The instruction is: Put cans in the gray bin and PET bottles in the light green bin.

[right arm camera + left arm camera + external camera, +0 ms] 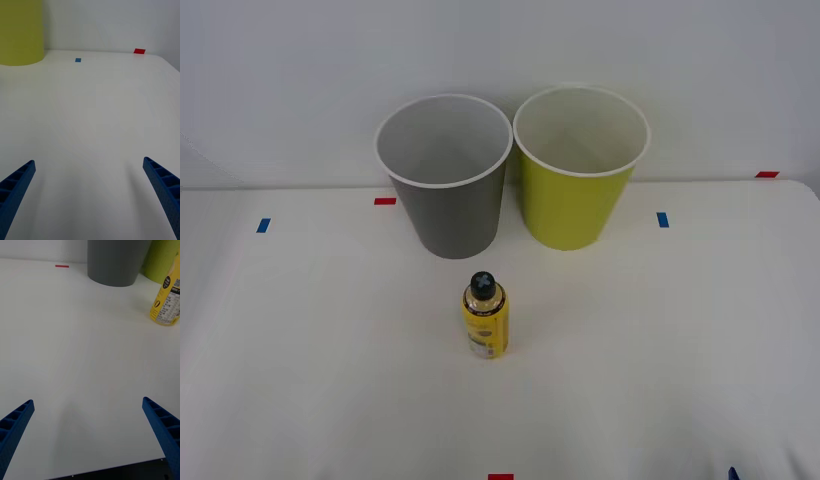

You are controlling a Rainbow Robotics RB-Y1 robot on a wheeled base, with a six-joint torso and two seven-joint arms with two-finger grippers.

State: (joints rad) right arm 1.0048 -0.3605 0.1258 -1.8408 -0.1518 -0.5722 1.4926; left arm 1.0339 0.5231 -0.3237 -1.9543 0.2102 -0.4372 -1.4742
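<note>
Bottle (pixel 485 316) stands mid-worktop (pixel 680 340); gray bin (pixel 446 190) and light green bin (pixel 577 175) touch its rear edge. Left gripper (pixel 88 435) and right gripper (pixel 88 195) spread wide, empty.

A white table (pixel 300 350) carries the gray bin (pixel 448 210) and the light green bin (pixel 575 200), upright side by side at its far edge. The PET bottle (pixel 485 316) stands upright just in front of the gray bin, apart from it. Small red (pixel 385 201) and blue tape marks (pixel 663 219) lie flat on the surface.
</note>
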